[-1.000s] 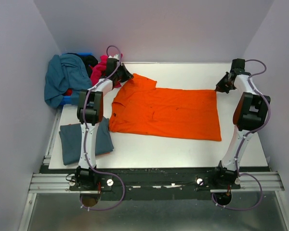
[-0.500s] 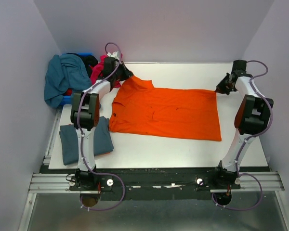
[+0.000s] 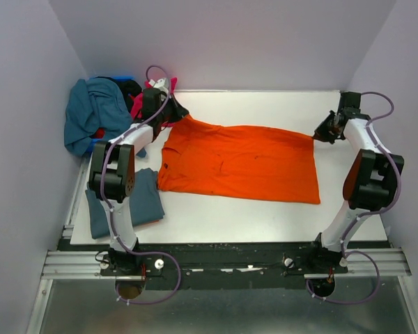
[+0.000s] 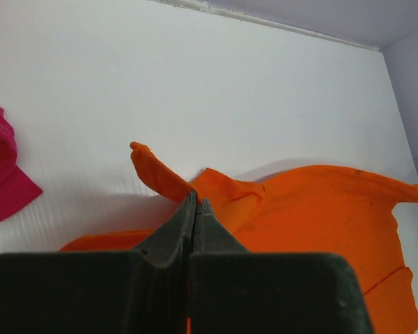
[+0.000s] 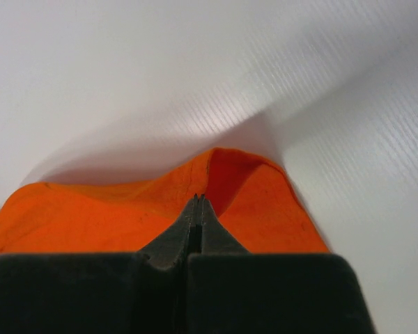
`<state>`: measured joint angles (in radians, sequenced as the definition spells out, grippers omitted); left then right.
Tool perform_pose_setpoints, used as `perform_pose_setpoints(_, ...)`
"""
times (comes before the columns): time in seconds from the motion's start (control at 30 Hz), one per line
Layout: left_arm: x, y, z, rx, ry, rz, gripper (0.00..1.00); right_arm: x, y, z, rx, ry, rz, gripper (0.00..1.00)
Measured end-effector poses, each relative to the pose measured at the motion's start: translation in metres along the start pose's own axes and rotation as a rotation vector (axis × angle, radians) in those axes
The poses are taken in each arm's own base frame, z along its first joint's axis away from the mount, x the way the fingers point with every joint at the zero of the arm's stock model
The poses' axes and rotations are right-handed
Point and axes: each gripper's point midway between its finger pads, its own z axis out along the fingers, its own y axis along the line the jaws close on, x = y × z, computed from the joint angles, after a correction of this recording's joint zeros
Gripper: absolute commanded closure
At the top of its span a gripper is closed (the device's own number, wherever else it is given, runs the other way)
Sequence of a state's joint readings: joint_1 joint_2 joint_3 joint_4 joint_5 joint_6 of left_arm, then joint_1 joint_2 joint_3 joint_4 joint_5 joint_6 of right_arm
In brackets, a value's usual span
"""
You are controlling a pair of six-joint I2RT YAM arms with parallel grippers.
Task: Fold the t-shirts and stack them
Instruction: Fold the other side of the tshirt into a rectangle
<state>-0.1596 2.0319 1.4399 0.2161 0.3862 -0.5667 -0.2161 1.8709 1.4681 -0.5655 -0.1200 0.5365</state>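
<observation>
- From the top external view, four t-shirts are counted, along with two arms.
- One orange t-shirt (image 3: pixel 244 163) is spread flat across the middle of the white table (image 3: pixel 265 209), collar end to the left and hem to the right.
- One blue-grey t-shirt (image 3: pixel 97 209) is seen folded at the near left corner of the table, partly covered by the left arm.
- One teal t-shirt (image 3: pixel 90 111) and one magenta t-shirt (image 3: pixel 141 103) are heaped with a black cloth (image 3: pixel 129 87) in and over a blue bin (image 3: pixel 95 145), beyond the table's far left corner.
- The left gripper (image 3: pixel 183 115) is placed at the far left corner of the orange t-shirt, and the cloth there is drawn up into a point.
- The right gripper (image 3: pixel 316 134) is placed at the far right corner of the same shirt.
- In the left wrist view, the left gripper (image 4: pixel 196 200) is seen pinched tight on a raised fold of the orange t-shirt (image 4: pixel 320 209), with no gap between the jaws.
- One edge of the magenta t-shirt (image 4: pixel 3 174) is seen at the left, lying on the table (image 4: pixel 195 83).
- In the right wrist view, the right gripper (image 5: pixel 199 198) is seen clamped on a lifted corner of the orange t-shirt (image 5: pixel 111 216), jaws pressed together.
- The corner is held arched above the table (image 5: pixel 125 69), and a shadow is cast beneath it.
</observation>
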Motion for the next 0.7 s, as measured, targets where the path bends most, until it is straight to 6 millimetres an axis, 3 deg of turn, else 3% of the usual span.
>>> perform_pose_setpoints(0.33, -0.008, -0.020, -0.041, 0.010, -0.042, 0.048, 1.00, 0.010, -0.009, -0.025, 0.017, -0.034, -0.001, 0.99)
perform_pose_setpoints(0.7, 0.024, -0.011, -0.060, -0.023, 0.007, 0.049, 1.00, 0.028, -0.041, -0.033, 0.085, -0.039, 0.030, 0.99)
